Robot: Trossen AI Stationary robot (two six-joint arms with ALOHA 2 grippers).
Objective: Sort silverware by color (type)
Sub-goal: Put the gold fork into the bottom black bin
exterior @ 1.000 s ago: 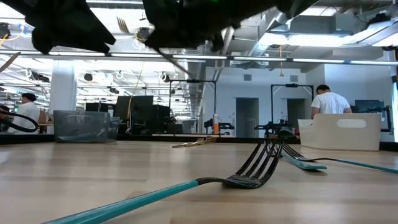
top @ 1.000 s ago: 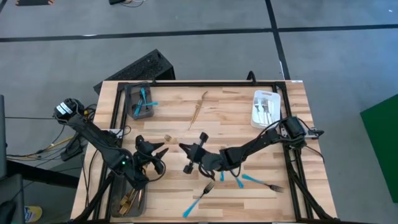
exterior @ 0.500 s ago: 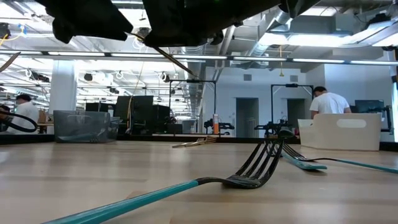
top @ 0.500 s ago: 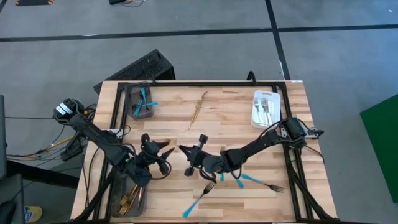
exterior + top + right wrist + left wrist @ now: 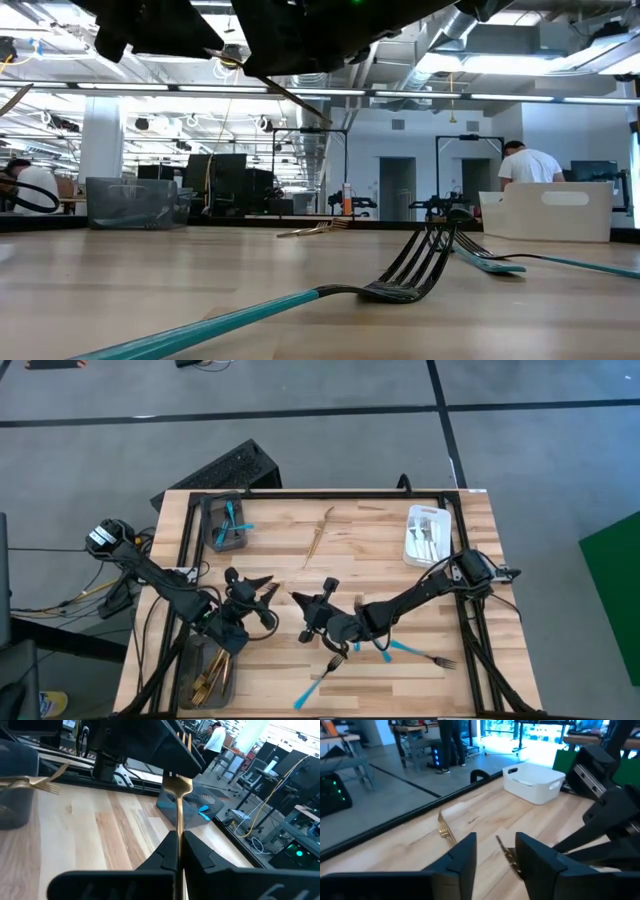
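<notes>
Pale wood table [image 5: 380, 550], white tray [image 5: 428, 535], workshop room beyond, right tool [image 5: 178, 851] clamped on gold fork [image 5: 178, 790], left tool [image 5: 495, 851] apart

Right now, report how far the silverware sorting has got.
Done: blue-handled pieces sit in the grey tray, silver ones in the white tray, gold ones in the tray at the left arm's side. In hand: the right gripper is shut on a gold fork, facing the open left gripper. Left: a gold fork and several blue-handled forks lie loose on the table.
</notes>
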